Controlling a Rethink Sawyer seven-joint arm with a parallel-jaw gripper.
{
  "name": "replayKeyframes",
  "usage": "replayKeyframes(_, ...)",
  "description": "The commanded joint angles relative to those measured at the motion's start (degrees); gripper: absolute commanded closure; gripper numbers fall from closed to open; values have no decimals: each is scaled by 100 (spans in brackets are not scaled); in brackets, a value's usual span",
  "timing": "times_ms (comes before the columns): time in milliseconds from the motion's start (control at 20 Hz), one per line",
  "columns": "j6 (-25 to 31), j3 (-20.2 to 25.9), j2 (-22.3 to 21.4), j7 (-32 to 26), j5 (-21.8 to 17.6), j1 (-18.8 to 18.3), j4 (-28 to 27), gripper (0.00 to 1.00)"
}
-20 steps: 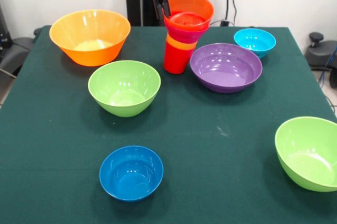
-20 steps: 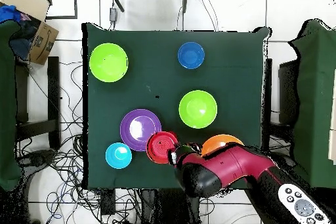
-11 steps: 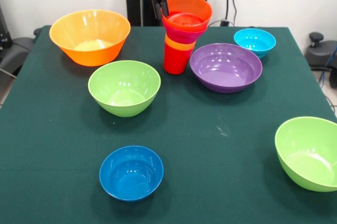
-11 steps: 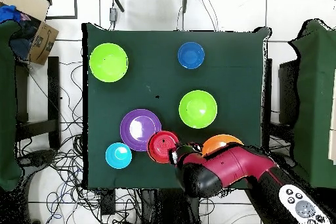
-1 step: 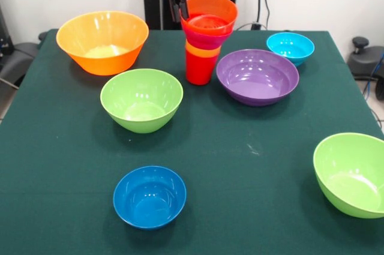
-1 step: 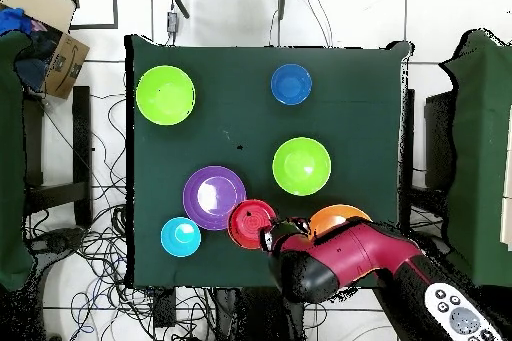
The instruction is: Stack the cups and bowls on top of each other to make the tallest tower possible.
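**Gripper at the rim of the tower's top bowl**

I see the tower (image 5: pixel 201 42) standing on the green table (image 5: pixel 240 165), toward its far edge in the front view. Its base is a red cup (image 5: pixel 198 69), with an orange cup (image 5: pixel 203 50) nested in it, then a pink bowl (image 5: pixel 207 40), and an orange bowl (image 5: pixel 211 14) on top. The column looks slightly tilted.

My gripper (image 5: pixel 179 4) hangs from the red arm at the orange bowl's left rim in the front view. Its dark fingers sit close together at the rim, but I cannot tell whether they are pinching it. In the overhead view the arm (image 6: pixel 340 262) covers part of the large yellow-orange bowl (image 6: pixel 335 219).

That large bowl (image 5: pixel 102 41) sits left of the tower in the front view; the purple bowl (image 5: pixel 257 77) sits just right of it, with the light blue bowl (image 5: pixel 290 47) beyond. One lime green bowl (image 5: pixel 141 99) is in front of the tower, another (image 5: pixel 351 174) at the near right corner, and the dark blue bowl (image 5: pixel 149 197) near the front edge.
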Motion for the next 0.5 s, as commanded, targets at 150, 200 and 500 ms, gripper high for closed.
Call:
replayKeyframes(150, 41, -190, -11, -378, -551, 238, -108, 100)
replayKeyframes(200, 57, -194, -5, -385, -552, 251, -137, 100)
replayKeyframes(500, 131, -150, -45, -457, -477, 266, -206, 100)
